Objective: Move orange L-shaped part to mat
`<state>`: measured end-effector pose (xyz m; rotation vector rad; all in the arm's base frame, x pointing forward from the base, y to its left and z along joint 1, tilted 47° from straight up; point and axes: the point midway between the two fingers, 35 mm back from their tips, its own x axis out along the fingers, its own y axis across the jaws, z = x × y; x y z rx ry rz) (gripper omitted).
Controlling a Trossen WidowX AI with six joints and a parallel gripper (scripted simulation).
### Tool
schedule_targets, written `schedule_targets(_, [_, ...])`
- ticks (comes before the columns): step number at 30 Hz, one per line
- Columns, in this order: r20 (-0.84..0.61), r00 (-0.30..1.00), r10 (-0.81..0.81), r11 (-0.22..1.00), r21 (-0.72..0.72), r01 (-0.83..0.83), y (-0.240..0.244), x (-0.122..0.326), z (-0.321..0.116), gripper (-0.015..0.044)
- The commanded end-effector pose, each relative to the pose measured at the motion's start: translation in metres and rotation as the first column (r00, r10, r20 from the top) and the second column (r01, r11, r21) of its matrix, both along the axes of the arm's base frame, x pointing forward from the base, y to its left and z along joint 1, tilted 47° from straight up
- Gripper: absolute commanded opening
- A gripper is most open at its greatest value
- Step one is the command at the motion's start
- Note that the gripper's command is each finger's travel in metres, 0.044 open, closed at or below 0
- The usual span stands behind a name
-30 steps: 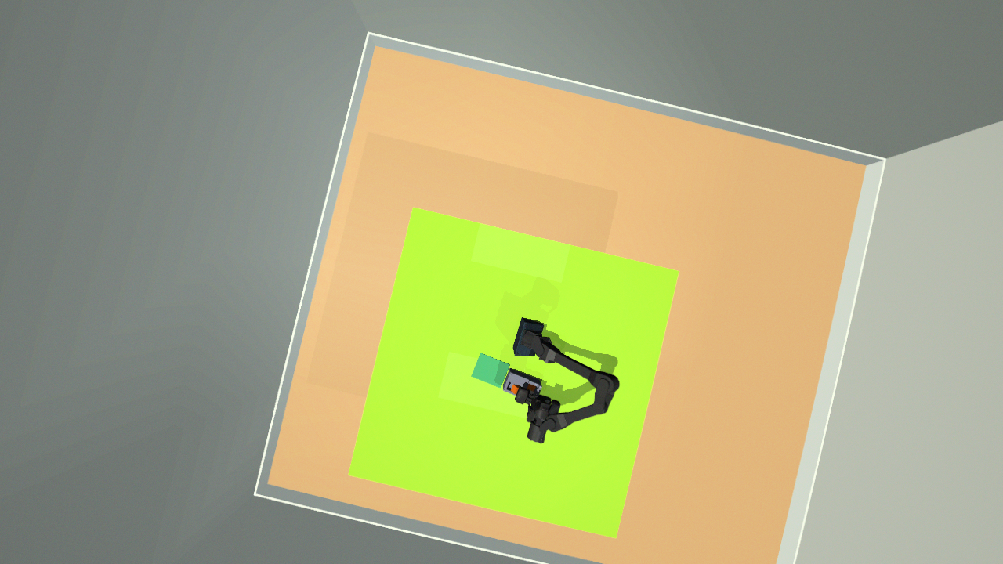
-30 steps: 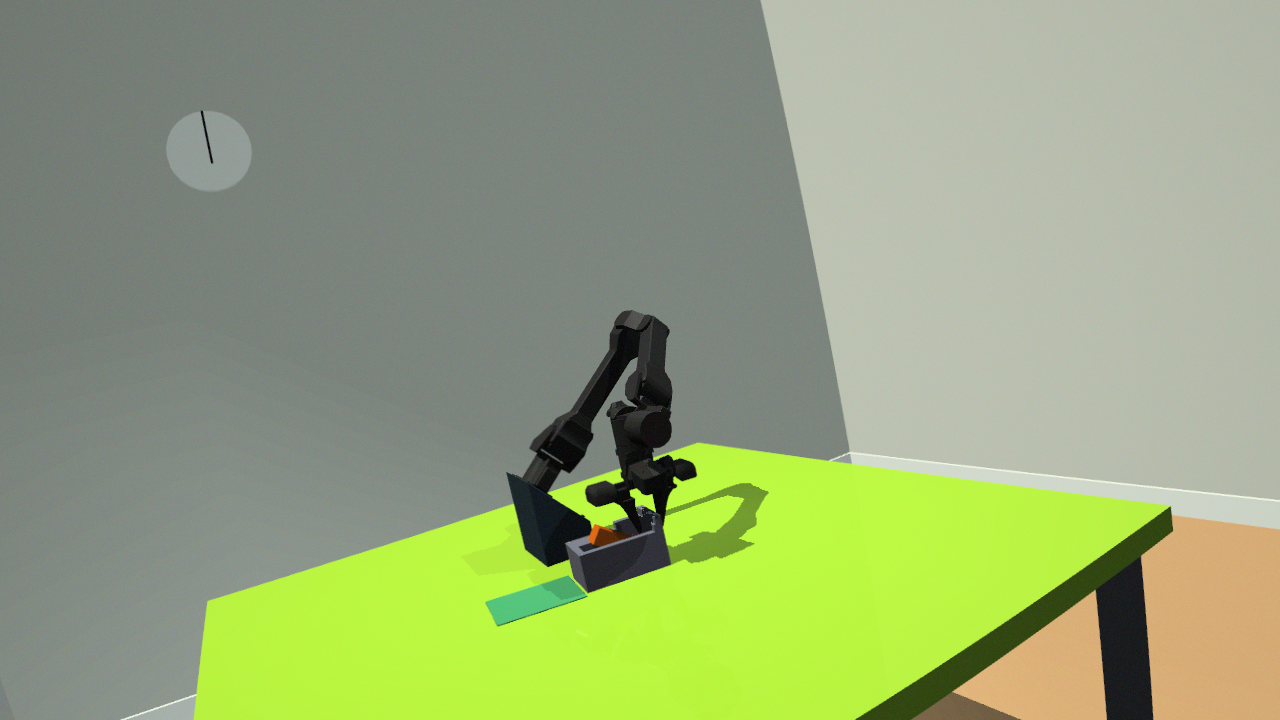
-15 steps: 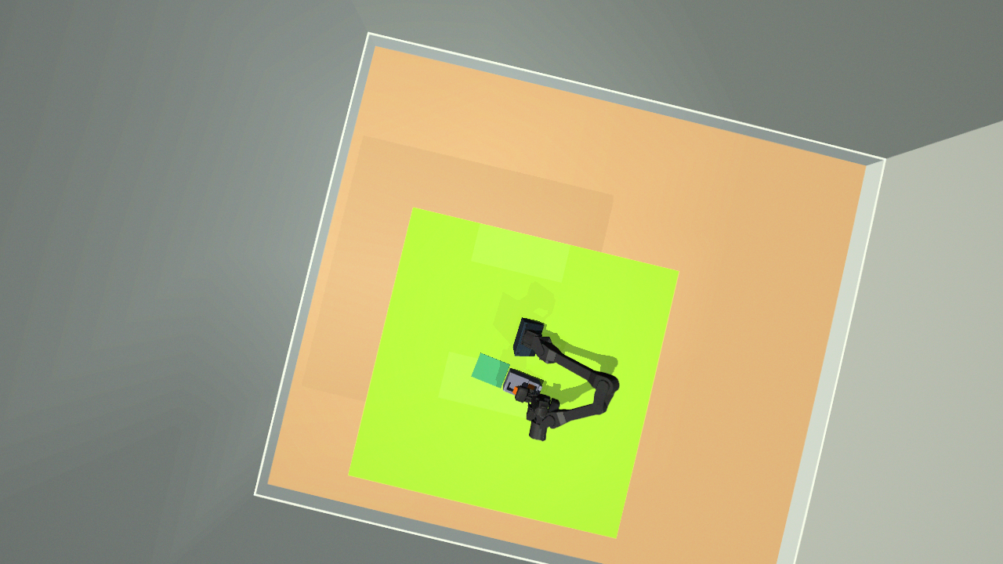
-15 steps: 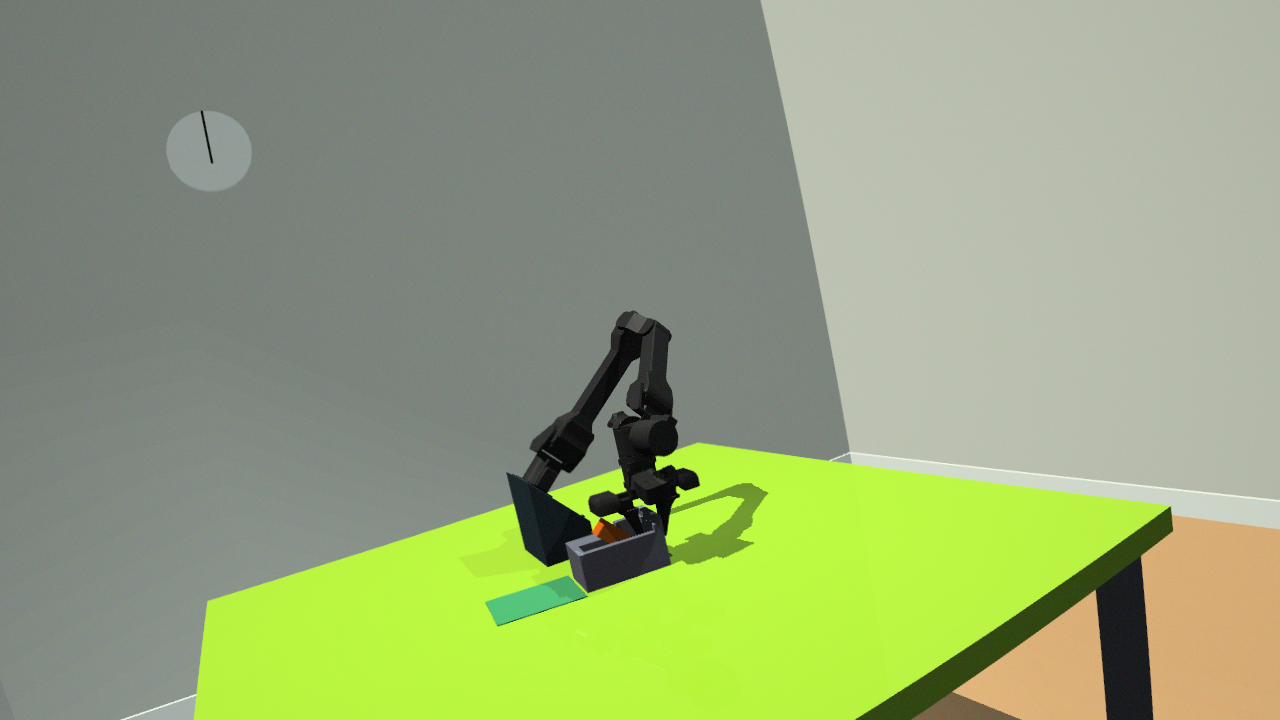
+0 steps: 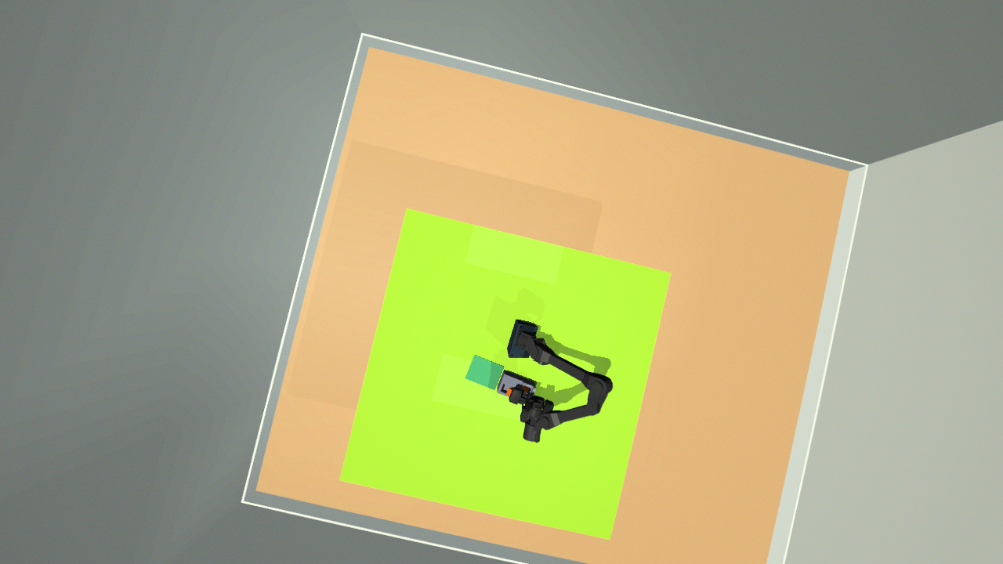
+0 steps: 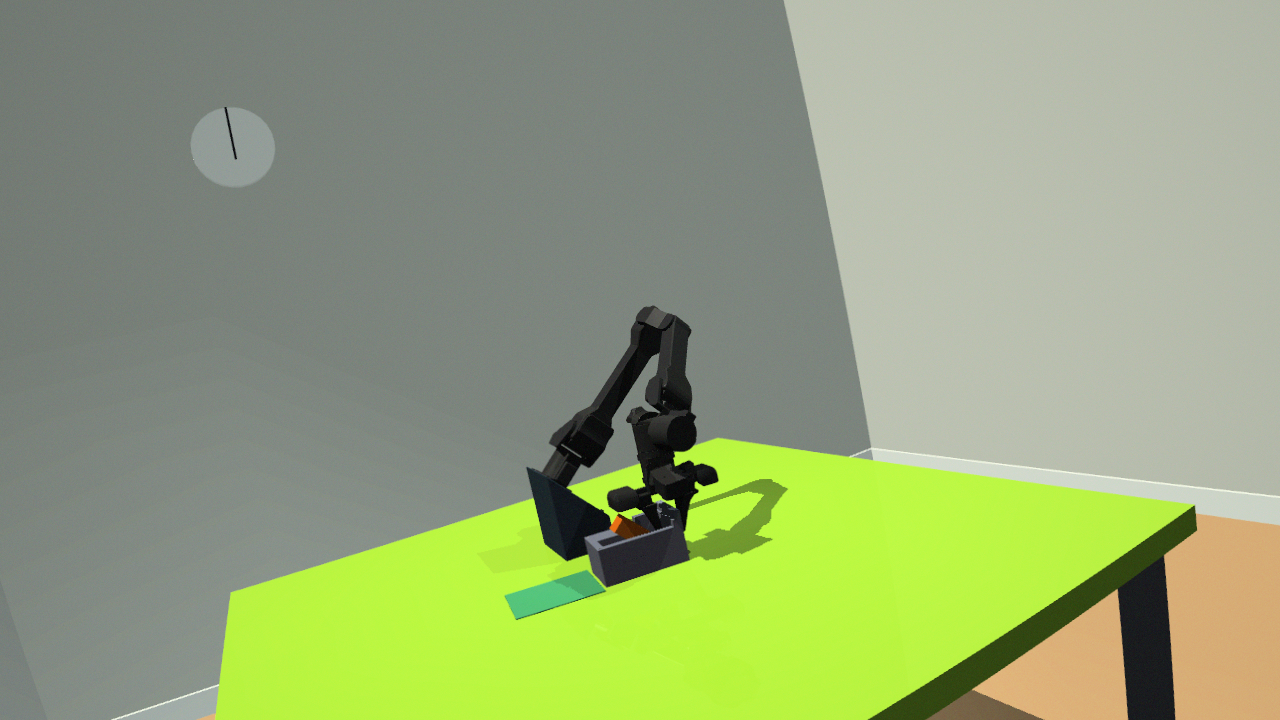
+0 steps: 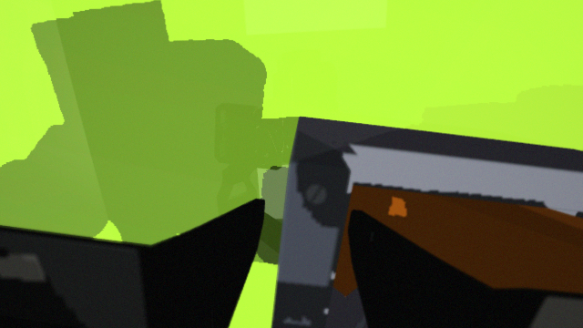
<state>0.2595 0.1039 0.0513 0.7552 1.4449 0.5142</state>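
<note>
The grey tray (image 5: 505, 381) (image 6: 637, 557) (image 7: 309, 248) stands on the lime table. The orange L-shaped part (image 5: 506, 393) (image 6: 619, 525) (image 7: 460, 239) lies tilted in the tray's pocket, with the end nearer the green mat (image 5: 483, 371) (image 6: 553, 593) raised above the rim. My gripper (image 5: 516, 396) (image 6: 664, 517) (image 7: 307, 207) is down at the tray's other end, fingers partly apart. In the wrist view one finger rests on or just over the orange part, and the other hangs outside the tray's end wall. Nothing is pinched between the fingers.
The arm's dark base block (image 5: 522, 336) (image 6: 559, 521) stands just behind the tray. The green mat lies flat against the tray's far end from the gripper. The lime table top (image 6: 895, 573) ends at an edge on the right.
</note>
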Motion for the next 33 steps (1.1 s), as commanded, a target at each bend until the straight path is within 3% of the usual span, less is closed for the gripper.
schedule_targets(1, [-0.001, 1.0, 0.002, 1.0, -0.001, -0.002, 0.0, 0.0, 0.0, 0.018])
schedule_targets(11, [-0.011, 1.0, 0.007, 1.0, -0.002, -0.007, -0.002, -0.002, 0.017, 0.018])
schedule_targets(21, [-0.014, 1.0, 0.007, 1.0, -0.006, -0.007, -0.076, -0.01, 0.071, 0.018])
schedule_targets(33, [-0.013, 1.0, -0.01, 1.0, -0.005, 0.01, -0.076, -0.008, 0.068, 0.018])
